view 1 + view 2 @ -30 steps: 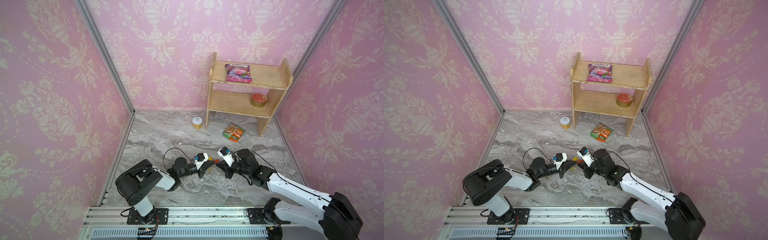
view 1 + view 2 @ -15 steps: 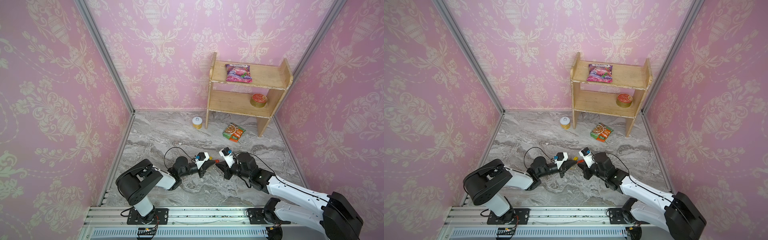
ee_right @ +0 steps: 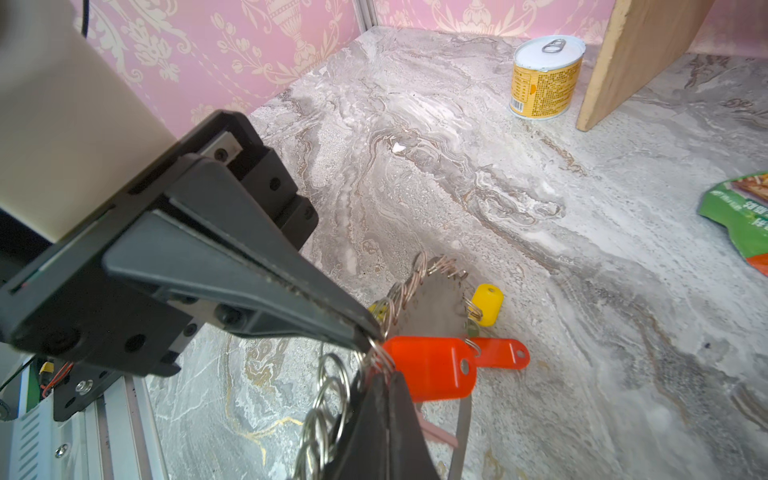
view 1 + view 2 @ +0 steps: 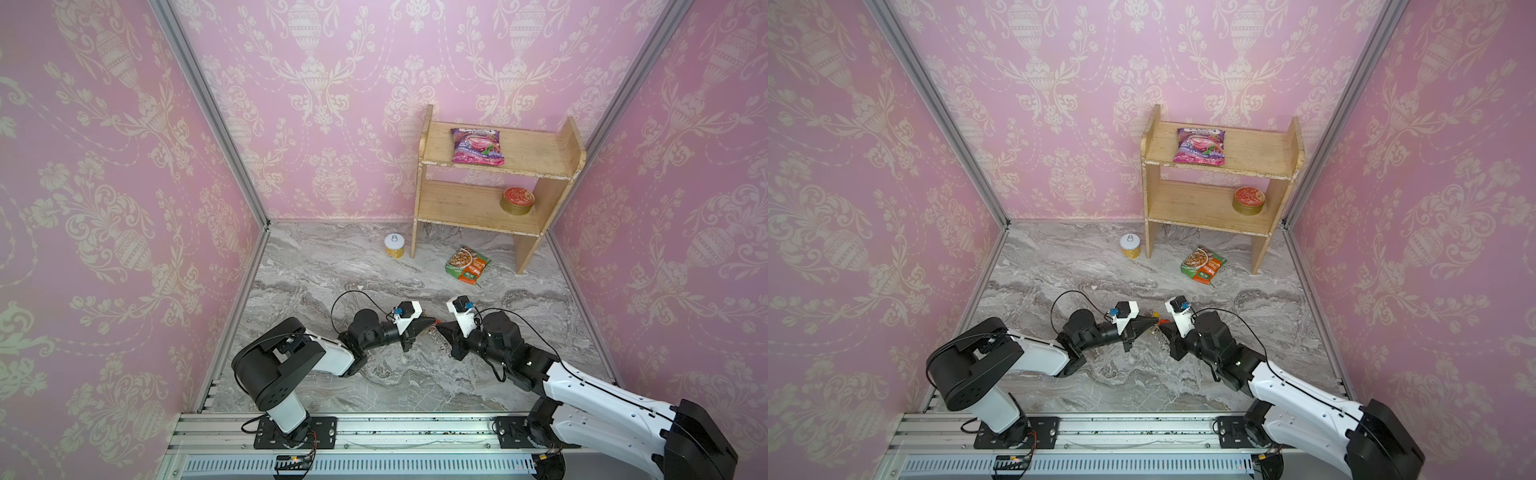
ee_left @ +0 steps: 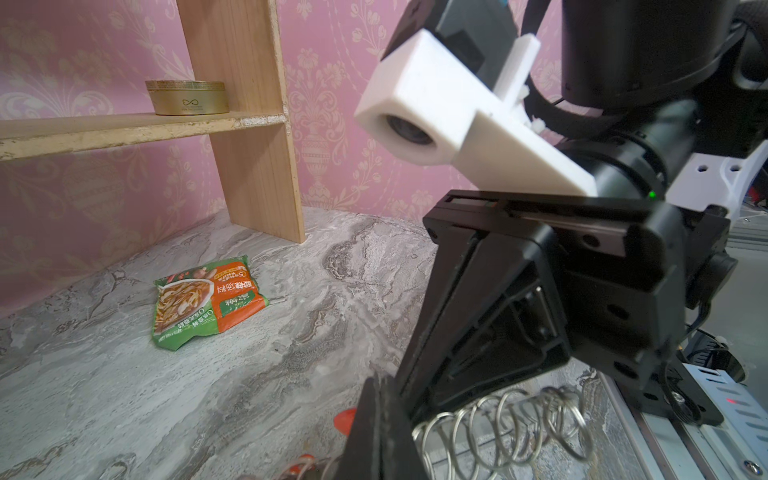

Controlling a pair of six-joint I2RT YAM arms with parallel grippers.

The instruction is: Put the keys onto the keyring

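As a second ago, the right pincer meets the left pincer tip to tip, both clenched on the keyring well above the desk, probably steadying a ring for threading the keys clustered beside it.

The keyring, a chain of silver rings, dangles beside red, orange and yellow-tagged keys.
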